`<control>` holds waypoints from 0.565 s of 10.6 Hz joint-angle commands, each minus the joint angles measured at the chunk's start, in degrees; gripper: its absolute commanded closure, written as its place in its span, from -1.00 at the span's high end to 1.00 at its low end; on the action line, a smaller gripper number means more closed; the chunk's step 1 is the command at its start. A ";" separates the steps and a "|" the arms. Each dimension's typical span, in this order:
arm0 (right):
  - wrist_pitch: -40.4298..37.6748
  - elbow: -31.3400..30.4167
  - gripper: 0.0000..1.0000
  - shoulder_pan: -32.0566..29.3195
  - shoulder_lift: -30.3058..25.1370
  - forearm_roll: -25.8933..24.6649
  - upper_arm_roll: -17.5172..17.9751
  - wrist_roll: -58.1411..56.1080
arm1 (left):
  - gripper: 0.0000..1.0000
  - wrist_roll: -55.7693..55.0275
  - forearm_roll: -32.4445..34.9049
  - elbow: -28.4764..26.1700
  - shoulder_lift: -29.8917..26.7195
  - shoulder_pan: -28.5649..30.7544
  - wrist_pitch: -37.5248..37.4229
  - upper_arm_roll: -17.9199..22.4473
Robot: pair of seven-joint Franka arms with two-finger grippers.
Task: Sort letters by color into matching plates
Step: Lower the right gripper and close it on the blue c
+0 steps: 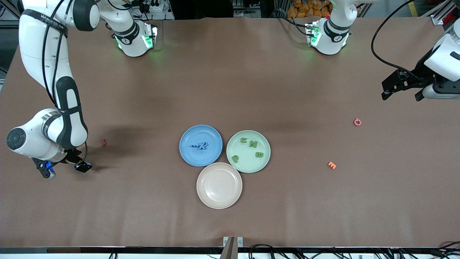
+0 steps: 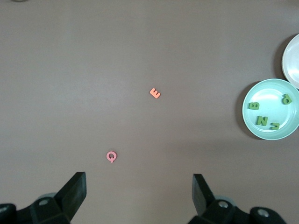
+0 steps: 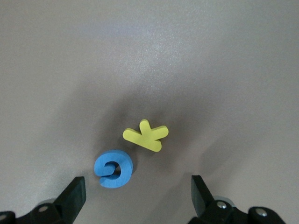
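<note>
Looking down from the front view, we see the blue plate [image 1: 200, 145] already carrying several blue letters [image 1: 199, 145] and the pale green plate [image 1: 248, 151] carrying four green letters [image 1: 253, 149], while the pinkish-beige plate [image 1: 219, 185] is bare; so we judge the sorting roughly half done, with a pink Q [image 1: 357, 122], an orange E [image 1: 331, 165] and a small red letter [image 1: 104, 142] loose on the tabletop [image 1: 230, 90]. Our right pincer [image 1: 63, 167] sits low at the right arm's end, the red letter just beside it; our left pincer [image 1: 400, 86] hangs over the left arm's end, the Q near beneath it. From the left wrist view, the left pincer [image 2: 139, 186] stands wide and empty, the Q [image 2: 111, 156] just ahead of its fingertips, the E [image 2: 155, 93] further ahead with its long axis slanted, the green plate [image 2: 271, 109] well off to one side. From the right wrist view, the right pincer [image 3: 138, 191] is also wide and empty, a blue curled letter [image 3: 113, 168] between its fingertips and a yellow K [image 3: 146, 135] just ahead of it, long axis lying across the jaws' opening.
</note>
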 commanded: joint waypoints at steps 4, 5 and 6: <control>0.76 2.35 1.00 1.15 2.28 -0.08 -0.18 3.46 | 1.00 0.07 0.40 1.36 0.36 0.17 -1.00 -0.28; 0.76 2.53 0.99 1.33 2.63 -0.08 -0.27 3.54 | 1.00 0.07 0.40 1.36 0.44 0.08 -1.00 -0.28; 0.76 3.23 0.98 1.33 2.98 -0.08 -0.27 4.24 | 1.00 -0.01 0.40 1.36 0.36 0.08 -1.00 -0.37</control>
